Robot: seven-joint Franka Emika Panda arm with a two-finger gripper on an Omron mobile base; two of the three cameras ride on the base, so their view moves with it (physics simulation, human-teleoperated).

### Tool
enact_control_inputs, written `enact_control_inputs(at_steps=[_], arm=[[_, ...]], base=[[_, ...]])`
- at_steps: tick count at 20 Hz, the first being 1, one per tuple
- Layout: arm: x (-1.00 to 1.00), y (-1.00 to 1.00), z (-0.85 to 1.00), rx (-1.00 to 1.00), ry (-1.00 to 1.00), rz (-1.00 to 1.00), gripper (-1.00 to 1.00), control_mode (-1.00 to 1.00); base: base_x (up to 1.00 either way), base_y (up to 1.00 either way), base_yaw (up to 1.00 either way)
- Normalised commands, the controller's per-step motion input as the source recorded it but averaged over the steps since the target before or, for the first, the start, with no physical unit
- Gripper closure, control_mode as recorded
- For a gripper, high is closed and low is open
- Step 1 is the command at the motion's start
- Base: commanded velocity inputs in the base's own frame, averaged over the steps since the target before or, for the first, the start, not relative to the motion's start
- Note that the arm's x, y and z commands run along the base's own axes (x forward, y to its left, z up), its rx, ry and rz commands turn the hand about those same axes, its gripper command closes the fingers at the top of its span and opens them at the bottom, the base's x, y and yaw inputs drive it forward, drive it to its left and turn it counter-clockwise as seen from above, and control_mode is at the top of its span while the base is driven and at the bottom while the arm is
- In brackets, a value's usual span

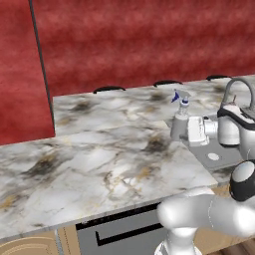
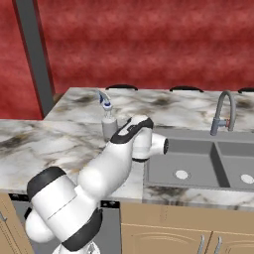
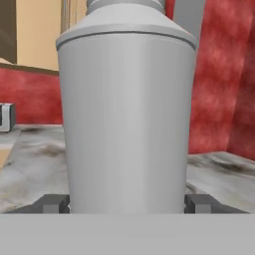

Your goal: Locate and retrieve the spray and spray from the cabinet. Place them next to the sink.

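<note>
A tall pale-grey spray [image 1: 178,122] with a white, blue-tipped nozzle is held upright above the marble counter [image 1: 99,159], just left of the sink [image 1: 215,158]. In the right base view the spray [image 2: 108,125] is a little way left of the sink's [image 2: 198,166] rim. My gripper [image 1: 183,132] reaches it from the sink side. In the hand view the spray [image 3: 127,114] is between the two dark fingertips [image 3: 54,204], which press flush against its sides, so my gripper [image 3: 127,205] is shut on it. A tan cabinet front [image 3: 37,35] shows far behind, above the red wall.
A curved faucet [image 2: 223,106] rises behind the double sink basin. Below the counter sit a dark appliance front [image 1: 119,231] and tan drawers with metal handles [image 2: 201,243]. A red wall backs the counter. Bare marble stretches to the left of the spray.
</note>
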Motion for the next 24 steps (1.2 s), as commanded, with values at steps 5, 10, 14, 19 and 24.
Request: enact_control_inputs(at_steps=[5,10,14,19,24], arm=[[0.58,-0.19,-0.4,0.0,0.08,0.06,1.0,-1.0],[0.42,-0.23,-0.34,0.02,-0.03,0.09,1.0,-1.0],[0.34,-0.24,-0.3,0.06,-0.1,0.12,1.0,-1.0],[0.38,-0.12,-0.29,0.0,-0.01,0.12,1.0,-1.0],[0.38,-0.1,-0.26,0.0,0.0,0.11,1.0,-1.0]], base=[[0.0,0.0,0.0],[0.0,0.0,0.0],[0.0,0.0,0.0],[0.0,0.0,0.0],[0.0,0.0,0.0]])
